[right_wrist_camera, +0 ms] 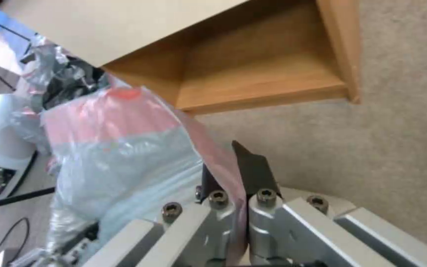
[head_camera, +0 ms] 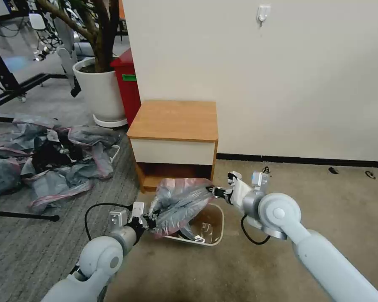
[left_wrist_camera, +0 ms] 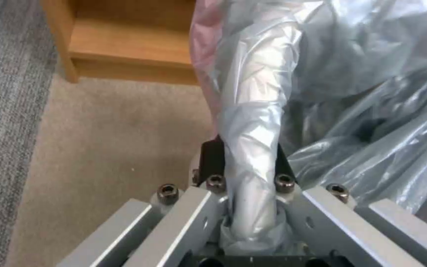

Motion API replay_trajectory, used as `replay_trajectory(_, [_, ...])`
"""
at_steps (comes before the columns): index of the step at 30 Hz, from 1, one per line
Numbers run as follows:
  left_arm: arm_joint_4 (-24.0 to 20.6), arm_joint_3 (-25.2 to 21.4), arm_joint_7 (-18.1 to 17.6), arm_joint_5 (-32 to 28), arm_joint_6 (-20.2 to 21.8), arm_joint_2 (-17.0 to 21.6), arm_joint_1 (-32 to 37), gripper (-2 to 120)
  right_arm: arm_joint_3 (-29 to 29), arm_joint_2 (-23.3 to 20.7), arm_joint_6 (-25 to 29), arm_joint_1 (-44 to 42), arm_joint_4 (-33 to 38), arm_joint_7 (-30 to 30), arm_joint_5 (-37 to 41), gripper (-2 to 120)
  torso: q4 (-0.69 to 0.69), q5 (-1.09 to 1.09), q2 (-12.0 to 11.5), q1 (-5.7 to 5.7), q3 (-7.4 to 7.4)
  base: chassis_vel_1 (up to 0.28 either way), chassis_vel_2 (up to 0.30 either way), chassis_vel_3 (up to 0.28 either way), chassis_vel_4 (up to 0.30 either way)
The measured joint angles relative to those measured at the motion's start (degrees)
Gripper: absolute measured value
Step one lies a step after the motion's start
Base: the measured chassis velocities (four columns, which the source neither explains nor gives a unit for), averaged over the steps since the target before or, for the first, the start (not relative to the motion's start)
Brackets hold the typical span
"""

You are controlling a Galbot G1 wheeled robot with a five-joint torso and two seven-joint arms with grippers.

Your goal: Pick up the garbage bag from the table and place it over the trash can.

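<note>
The grey garbage bag (head_camera: 179, 203) with its pink band is stretched between both grippers, over the near-left part of the cream trash can (head_camera: 209, 235) on the brown floor. My left gripper (head_camera: 151, 220) is shut on the bag's near-left edge; a bunched fold of the garbage bag (left_wrist_camera: 253, 122) runs between its fingers (left_wrist_camera: 209, 159). My right gripper (head_camera: 216, 191) is shut on the bag's far-right edge, with the pink band of the garbage bag (right_wrist_camera: 119, 115) pinched between its black fingers (right_wrist_camera: 255, 172). The wooden table (head_camera: 174, 119) stands just behind the can, its top bare.
A heap of similar grey-and-pink bags (head_camera: 50, 157) lies on the floor at left. A white plant pot (head_camera: 100, 93) and a red bin (head_camera: 128, 86) stand behind the table's left side. A wall runs along the back right.
</note>
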Motion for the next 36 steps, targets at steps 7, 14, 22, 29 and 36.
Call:
replay_trajectory(7, [0.71, -1.01, 1.41, -0.01, -1.89, -0.76, -0.17, 3, 1.91, -0.81, -0.45, -1.72, -0.37, -0.03, -0.16, 0, 0.00, -0.01, 0.00, 0.00, 0.00, 0.000, 0.000, 0.000, 0.000])
replay_trajectory(14, [1.50, -1.95, 2.77, 0.05, -3.38, -0.98, -0.16, 3, 3.27, -1.31, -0.70, -2.81, -0.54, -0.13, -0.16, 0, 0.00, 0.00, 0.00, 0.00, 0.00, 0.000, 0.000, 0.000, 0.000])
replay_trajectory(22, [2.40, -3.11, 3.16, 0.08, -5.43, -2.32, -0.82, 3, 4.80, -1.22, -2.09, -4.88, -0.47, -0.16, 0.04, 0, 0.00, -0.01, 0.00, 0.00, 0.00, 0.000, 0.000, 0.000, 0.000])
replay_trajectory(29, [3.33, -3.60, 2.99, 0.25, -6.28, -3.97, -1.78, 3, 5.65, -0.87, -2.66, -6.71, 0.22, -0.09, 0.04, 0, 0.00, 0.00, 0.00, 0.00, 0.00, 0.000, 0.000, 0.000, 0.000])
replay_trajectory(36, [4.03, -3.53, 1.93, 0.58, -7.56, -5.47, -2.51, 3, 5.91, -0.47, -4.01, -7.71, 0.53, 0.11, 0.02, 0, 0.00, -0.01, 0.00, 0.00, 0.00, 0.000, 0.000, 0.000, 0.000])
